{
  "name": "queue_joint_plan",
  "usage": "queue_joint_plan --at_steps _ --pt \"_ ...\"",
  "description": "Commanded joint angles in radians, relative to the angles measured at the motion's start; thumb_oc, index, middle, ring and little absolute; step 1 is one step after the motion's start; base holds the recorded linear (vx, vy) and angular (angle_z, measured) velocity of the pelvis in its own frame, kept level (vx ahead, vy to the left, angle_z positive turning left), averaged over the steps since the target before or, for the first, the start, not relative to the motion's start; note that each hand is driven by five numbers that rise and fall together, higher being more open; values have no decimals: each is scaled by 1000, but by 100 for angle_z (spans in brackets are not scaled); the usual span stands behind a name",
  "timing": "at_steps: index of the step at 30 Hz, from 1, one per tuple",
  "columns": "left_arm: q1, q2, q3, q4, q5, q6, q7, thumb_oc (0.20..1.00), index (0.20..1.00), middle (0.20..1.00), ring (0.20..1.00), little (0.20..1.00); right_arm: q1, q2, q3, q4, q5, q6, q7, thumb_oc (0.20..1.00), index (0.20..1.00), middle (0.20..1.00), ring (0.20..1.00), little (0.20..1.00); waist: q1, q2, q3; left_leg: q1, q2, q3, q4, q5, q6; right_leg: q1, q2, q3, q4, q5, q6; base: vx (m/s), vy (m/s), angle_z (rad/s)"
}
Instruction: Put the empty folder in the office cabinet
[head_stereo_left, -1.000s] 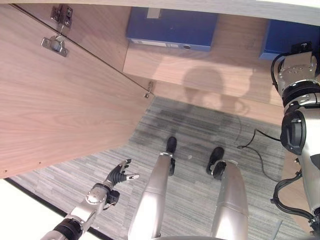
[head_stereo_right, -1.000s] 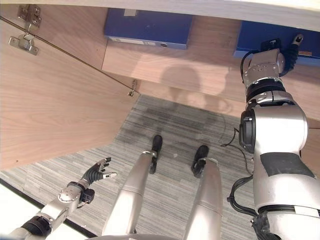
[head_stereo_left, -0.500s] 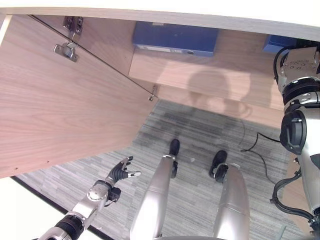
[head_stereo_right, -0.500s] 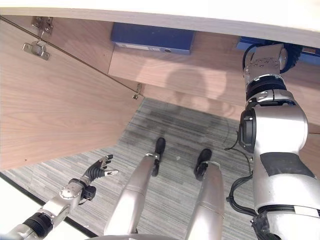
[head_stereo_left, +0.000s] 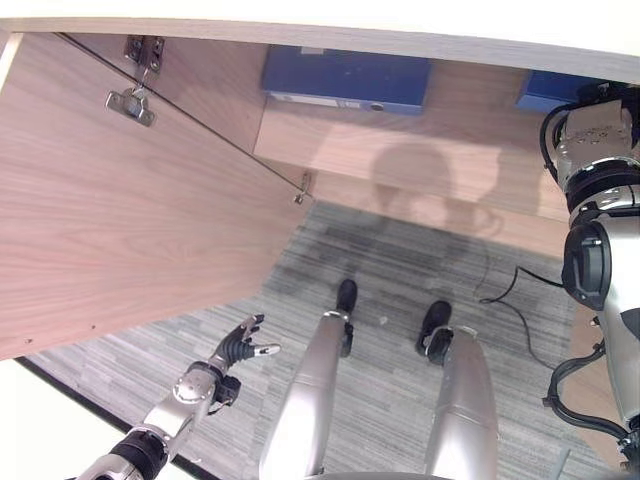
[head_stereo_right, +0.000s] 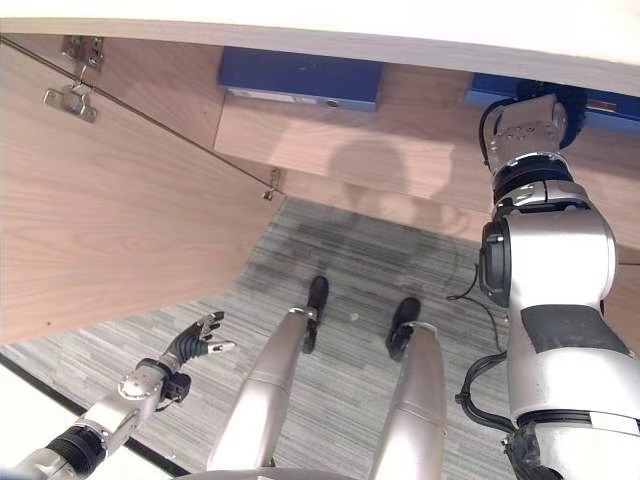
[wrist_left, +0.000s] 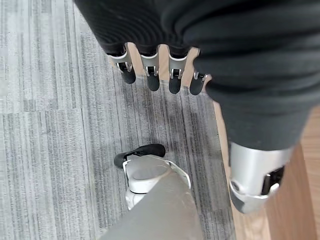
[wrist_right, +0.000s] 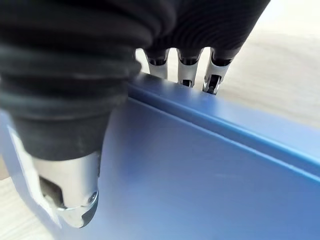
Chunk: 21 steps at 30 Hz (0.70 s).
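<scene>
The office cabinet (head_stereo_left: 420, 150) spans the head views from ten to two o'clock, its door (head_stereo_left: 120, 220) swung open at nine o'clock and its lower shelf (head_stereo_right: 380, 140) exposed. A second blue folder (head_stereo_left: 345, 78) lies flat at the back of that shelf, at twelve o'clock. The empty folder (wrist_right: 200, 175), also blue, sits at two o'clock on the same shelf, well apart from the first, with the right arm reaching in over it.

Step in hand, as judged: placement, at or near release, since the folder already appears to rest inside the cabinet.

In its wrist view the right robot hand (wrist_right: 187, 67) lies against the folder: the fingers (wrist_right: 214, 80) pass over the far edge of the cover and their tips are hidden behind it, while the thumb (wrist_right: 70, 195) stands at the near face. Whether the hand grips the folder or merely rests on it cannot be told.

The left robot hand (head_stereo_left: 240, 345), at seven o'clock low over the carpet (head_stereo_left: 400, 270), is idle and holds nothing, its fingers relaxed and nearly straight.

The next move calls for freeing the fingers from the folder's edge and drawing the arm straight back out, clear of the shelf lip, without dragging the folder forward.
</scene>
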Motion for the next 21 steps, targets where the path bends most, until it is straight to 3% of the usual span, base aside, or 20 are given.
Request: queue_joint_plan --at_steps 1,7,14,21 --pt "-16 19 22 -2 -16 -9 17 1000 1000 1000 1000 1000 -62 -42 44 -29 -53 -10 1 1000 1000 1000 1000 1000 7 -5 47 65 37 -9 -95 -84 5 154 27 80 -32 -163 105 0 0 0" --pt "-32 2 23 12 -20 -9 22 1000 1000 1000 1000 1000 14 24 -8 -12 -56 2 -13 1000 1000 1000 1000 1000 2 -4 56 69 35 -5 -99 -84 6 158 31 80 -39 -161 105 0 0 0" --pt "-22 4 21 -1 -19 -13 13 1000 1000 1000 1000 1000 64 32 -48 23 -37 24 -5 1000 1000 1000 1000 1000 10 3 59 79 34 -7 -110 -83 10 169 28 77 -44 -165 107 0 0 0" --pt "-25 -4 32 16 -22 -9 13 1000 1000 1000 1000 1000 79 78 -60 -11 -27 -6 -20 1000 1000 1000 1000 1000 7 3 65 96 34 -3 -136 -73 11 177 30 78 -60 -157 110 0 0 0"
